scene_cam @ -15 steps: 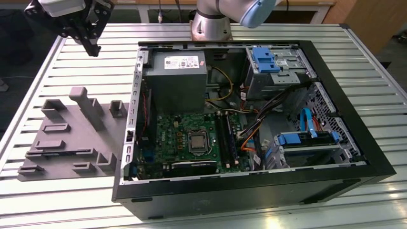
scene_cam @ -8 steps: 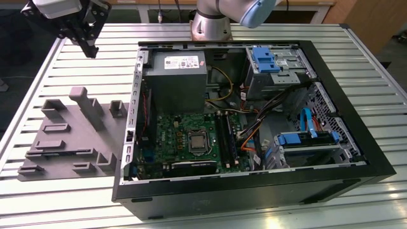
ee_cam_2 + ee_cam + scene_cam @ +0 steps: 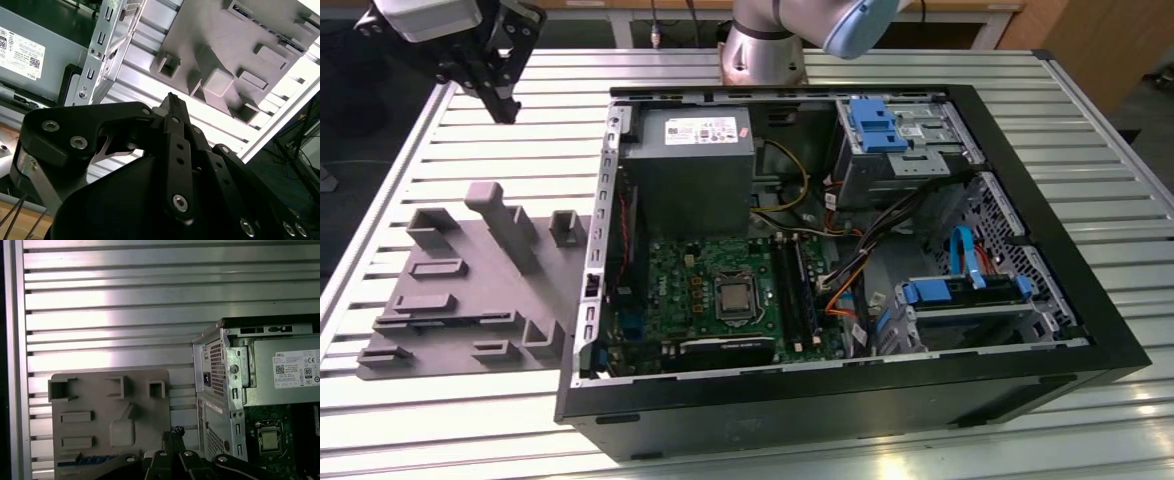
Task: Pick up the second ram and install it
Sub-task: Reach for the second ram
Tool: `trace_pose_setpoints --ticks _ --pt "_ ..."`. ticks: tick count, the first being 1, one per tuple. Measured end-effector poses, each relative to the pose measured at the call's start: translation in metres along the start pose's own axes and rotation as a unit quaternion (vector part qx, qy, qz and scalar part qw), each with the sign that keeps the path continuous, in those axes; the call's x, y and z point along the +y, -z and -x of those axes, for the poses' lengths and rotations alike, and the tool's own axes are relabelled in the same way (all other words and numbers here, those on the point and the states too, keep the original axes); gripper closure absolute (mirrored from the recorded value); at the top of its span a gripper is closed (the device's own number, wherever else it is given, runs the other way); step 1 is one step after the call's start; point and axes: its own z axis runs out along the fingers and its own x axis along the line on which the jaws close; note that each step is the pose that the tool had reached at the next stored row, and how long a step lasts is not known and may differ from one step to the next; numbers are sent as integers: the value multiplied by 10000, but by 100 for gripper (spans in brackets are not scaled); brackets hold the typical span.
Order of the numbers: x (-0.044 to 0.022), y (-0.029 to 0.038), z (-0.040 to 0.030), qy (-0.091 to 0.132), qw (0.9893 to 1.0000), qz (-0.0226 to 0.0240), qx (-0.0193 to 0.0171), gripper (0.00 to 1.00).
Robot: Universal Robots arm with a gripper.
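Observation:
My gripper (image 3: 503,108) hangs high over the slatted table's far corner at the exterior view's left, beyond the grey holder block (image 3: 460,295). Its black fingers (image 3: 175,434) are shut with nothing between them; in the second wrist view the gripper (image 3: 172,100) points toward the holder block (image 3: 225,60). In the first wrist view a thin dark-blue strip (image 3: 82,459), which looks like the second ram, lies in a slot at one edge of the holder block (image 3: 100,405). The open computer case (image 3: 841,100) lies beside the holder, and the green motherboard (image 3: 700,270) carries long black slots (image 3: 794,290).
Inside the case are a grey power supply (image 3: 687,160), blue drive brackets (image 3: 874,125) and loose cables (image 3: 854,270). A tall post (image 3: 500,220) and low blocks rise from the holder. The arm's base (image 3: 767,50) stands behind the case.

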Motion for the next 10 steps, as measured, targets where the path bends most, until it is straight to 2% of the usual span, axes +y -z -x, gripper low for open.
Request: trace_pose_setpoints --ticks 10 --pt "-22 2 -47 0 10000 1 0 89"
